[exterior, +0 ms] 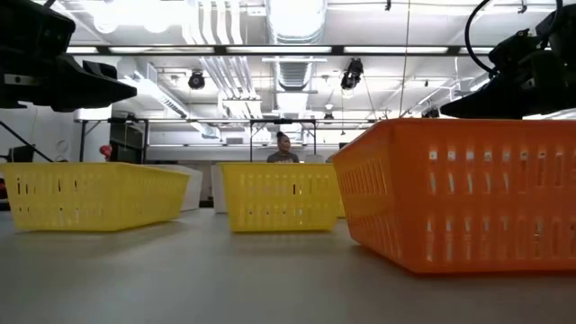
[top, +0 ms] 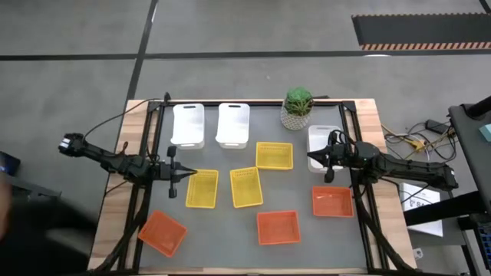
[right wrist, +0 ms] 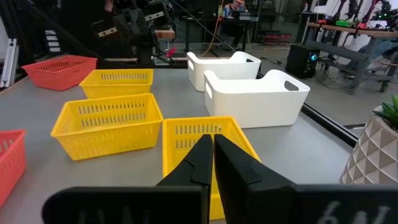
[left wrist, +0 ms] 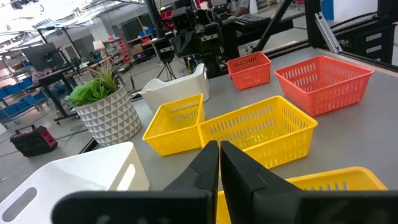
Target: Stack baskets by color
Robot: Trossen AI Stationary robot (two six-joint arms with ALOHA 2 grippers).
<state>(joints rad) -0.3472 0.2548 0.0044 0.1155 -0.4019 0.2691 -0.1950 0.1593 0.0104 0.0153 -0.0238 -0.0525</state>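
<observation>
Currently, your grippers are both closed and empty.
Left gripper (top: 186, 174) hovers at nine o'clock beside a yellow basket (top: 202, 188); right gripper (top: 311, 158) at three; no readable writing.

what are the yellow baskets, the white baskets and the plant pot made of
Yellow baskets: likely thin moulded plastic, with slotted walls and a slight sheen. White baskets: probably thicker plastic, with smooth solid matte walls and cut-out handles. Plant pot: white with a faceted triangle pattern, perhaps ceramic or plastic; the look leaves it open.

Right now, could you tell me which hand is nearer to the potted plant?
Right. The right hand hovers just beside the potted plant, over a white basket; the left hand is across the table, by a yellow basket.
</observation>
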